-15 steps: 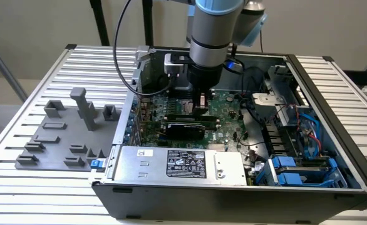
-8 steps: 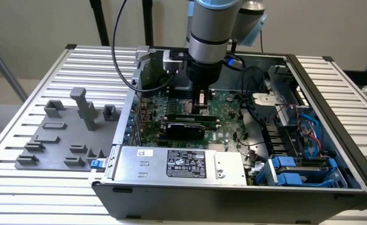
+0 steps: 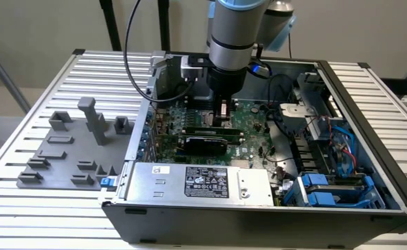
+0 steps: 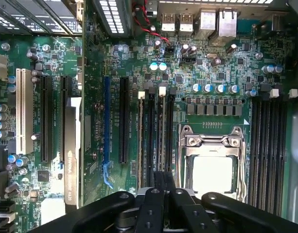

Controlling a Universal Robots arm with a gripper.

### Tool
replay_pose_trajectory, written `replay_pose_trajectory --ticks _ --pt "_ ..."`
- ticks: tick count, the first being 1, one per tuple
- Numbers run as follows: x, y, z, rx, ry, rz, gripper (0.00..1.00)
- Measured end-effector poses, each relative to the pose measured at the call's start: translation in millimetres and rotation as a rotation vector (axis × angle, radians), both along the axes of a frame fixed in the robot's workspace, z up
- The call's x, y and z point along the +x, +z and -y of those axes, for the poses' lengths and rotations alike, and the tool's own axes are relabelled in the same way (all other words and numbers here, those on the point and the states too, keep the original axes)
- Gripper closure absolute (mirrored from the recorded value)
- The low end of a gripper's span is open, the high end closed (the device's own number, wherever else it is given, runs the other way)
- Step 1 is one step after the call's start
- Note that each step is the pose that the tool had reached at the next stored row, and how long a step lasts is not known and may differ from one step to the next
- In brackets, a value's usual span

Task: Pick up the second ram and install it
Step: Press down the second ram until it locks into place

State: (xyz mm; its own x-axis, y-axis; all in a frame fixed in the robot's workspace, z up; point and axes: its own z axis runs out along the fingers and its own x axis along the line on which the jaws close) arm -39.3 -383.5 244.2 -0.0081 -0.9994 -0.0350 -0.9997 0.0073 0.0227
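Observation:
My gripper hangs straight down inside the open computer case, low over the green motherboard. In the wrist view its black fingers are pressed close together. They are shut on the second ram, seen edge-on as a thin dark strip running along a memory slot with a white latch. In the exterior view the ram shows as a long, low strip at the fingertips. Another stick stands seated in the neighbouring slot.
A wide black card lies across the board just in front of the gripper. The CPU socket sits beside the slots. A silver power supply and blue drive bays fill the case front. Grey fixture blocks stand on the exterior view's left.

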Motion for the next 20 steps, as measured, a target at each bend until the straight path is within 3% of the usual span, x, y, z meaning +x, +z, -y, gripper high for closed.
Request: replay_pose_trajectory --ticks 8,20 --pt "-0.4 -0.7 0.0 -0.0003 0.0 -0.0001 1.0" --pt "-0.7 -20.6 -0.4 -0.0017 0.0 -0.0008 1.0"
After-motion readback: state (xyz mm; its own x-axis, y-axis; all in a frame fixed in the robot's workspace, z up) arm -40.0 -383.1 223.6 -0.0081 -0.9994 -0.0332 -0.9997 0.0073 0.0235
